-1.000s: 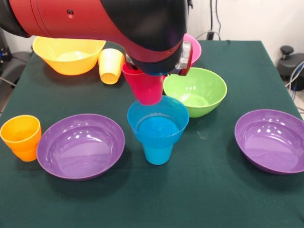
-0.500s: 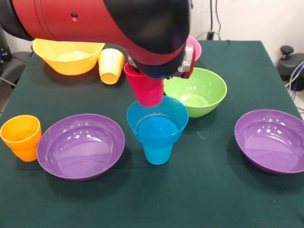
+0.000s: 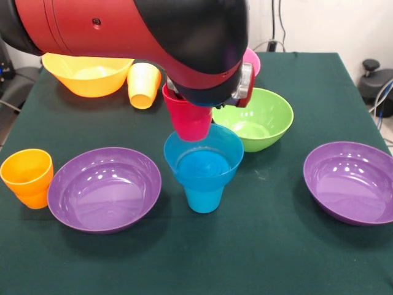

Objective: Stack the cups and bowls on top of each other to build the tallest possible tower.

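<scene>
- Orange cup (image 3: 26,177) stands upright at the left edge of the frame, just beside one purple bowl (image 3: 104,188), both spare and clear of my working spot.
- Orange-yellow bowl (image 3: 88,72) and the tipped yellow cup (image 3: 143,85) sit in the upper left, also waiting.
- At centre, the blue cup (image 3: 203,198) stands mouth-up with the small blue bowl (image 3: 203,158) seated on it, mouth up; I judge this the tower's base, kept in the open so I can come straight down.
- My gripper (image 3: 189,101) is mostly hidden under the arm; it has the red cup (image 3: 187,119) by the rim, closed on it. The cup hangs just above the blue bowl, long axis near vertical, narrow base pointing down into the bowl.
- Right of that, the lime green bowl (image 3: 252,118) rests mouth up, with the pink bowl (image 3: 250,61) behind it.
- Second purple bowl (image 3: 352,181) lies at the right edge.
</scene>
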